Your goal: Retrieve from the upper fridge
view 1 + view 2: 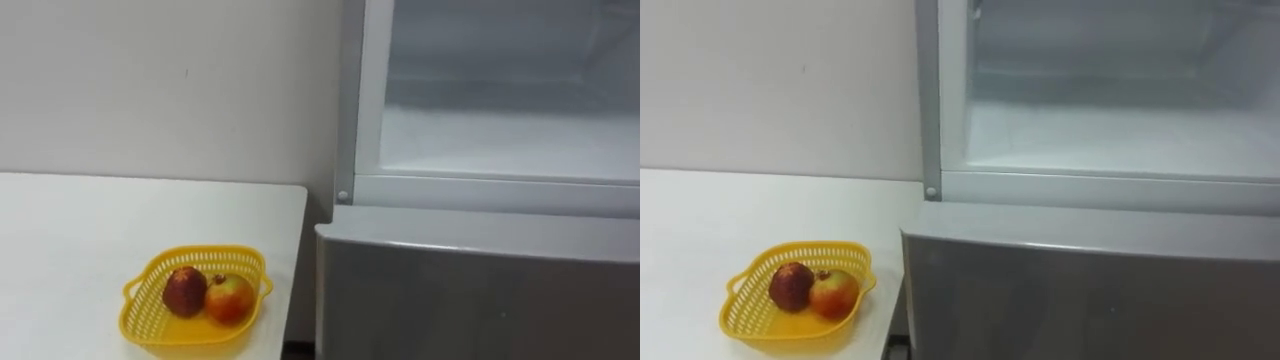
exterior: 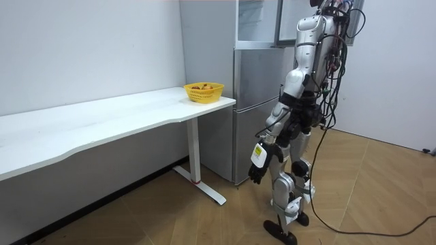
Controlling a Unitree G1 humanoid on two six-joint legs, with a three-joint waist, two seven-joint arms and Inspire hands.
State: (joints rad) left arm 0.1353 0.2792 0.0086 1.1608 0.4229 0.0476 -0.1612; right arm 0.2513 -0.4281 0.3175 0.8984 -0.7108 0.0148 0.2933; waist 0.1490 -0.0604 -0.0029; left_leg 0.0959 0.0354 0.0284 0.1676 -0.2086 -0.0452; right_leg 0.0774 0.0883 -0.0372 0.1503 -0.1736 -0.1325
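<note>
A: Hands first, quick.
B: The left hand (image 2: pixel 259 162) hangs low by the thigh in the room view. It's too small to tell how it's set. The robot stands facing the fridge (image 2: pixel 255 102), and its right arm is moving fast.
A: Next out?
B: A yellow basket (image 1: pixel 205 259) sits on the corner of the white table (image 1: pixel 90 230), near the fridge. It's probably parked there to keep the carry short. A dark red fruit (image 1: pixel 185 291) and an apple (image 1: pixel 230 298) lie in it, touching.
A: Fridge?
B: The lower door (image 1: pixel 470 300) is closed. Above it, the upper compartment (image 1: pixel 500 140) stands open, so it's reachable. The part of the shelf I can see looks bare.
A: So where's the task's thing?
B: My guess is it's the fruit in the basket, with the task near its end. It could also be something deeper inside, out of sight.
</note>
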